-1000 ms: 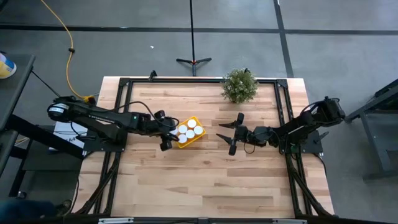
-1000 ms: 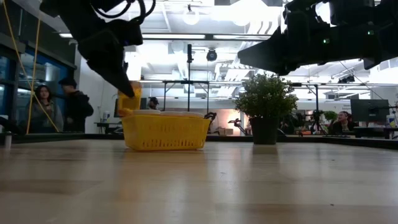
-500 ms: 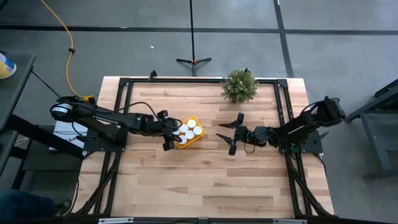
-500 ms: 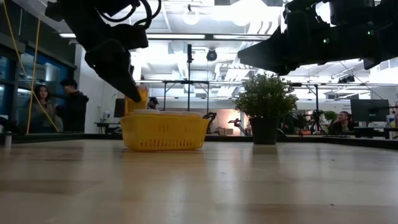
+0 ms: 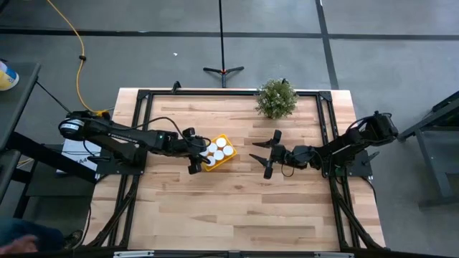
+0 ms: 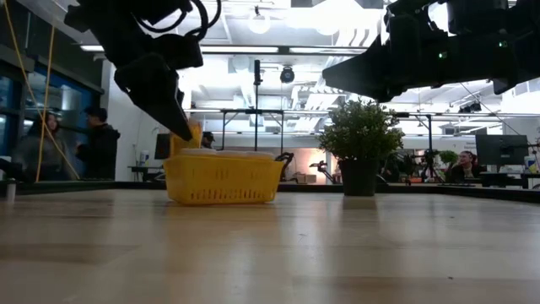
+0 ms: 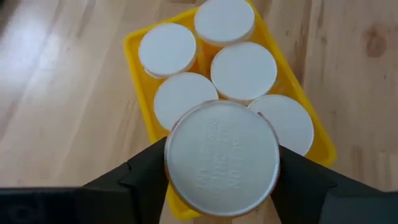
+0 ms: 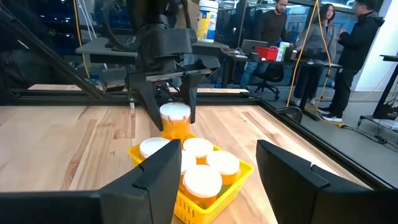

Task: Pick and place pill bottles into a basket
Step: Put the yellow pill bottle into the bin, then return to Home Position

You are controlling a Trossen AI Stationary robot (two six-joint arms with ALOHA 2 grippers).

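High view: my left gripper [image 5: 195, 155] sits at the left end of the basket [image 5: 226, 137], which lies near the middle of the table [image 5: 237, 208]; white caps of the pill bottles [image 5: 219, 150] show inside it; my right gripper [image 5: 267, 154] waits to the right of the basket, fingers spread and empty; a potted plant [image 5: 276, 98] stands at the far edge.

Low view: the yellow basket [image 6: 223, 180] rests flat on the table; my left gripper hangs over its left end, an orange body just visible below the fingers.

Left wrist view: my fingers pinch the last bottle [image 7: 222, 158] by its sides, cap up, above the near end of the basket [image 7: 141, 87]; five capped bottles [image 7: 244, 70] already stand inside, filling most of the floor.

Right wrist view: the held bottle [image 8: 176, 121] has its bottom down at the rim, between my left fingers; my own right fingers are parted with nothing between them.

Risk, as I judge it: the free space is tight; a release off-centre could land the bottle on the rim or on a neighbour's cap, toppling it onto the table; pressing down could shove the light basket.

Surface and room: pale wood planks, smooth, bare elsewhere; beyond, an open workshop with desks and people standing [image 8: 350, 56].
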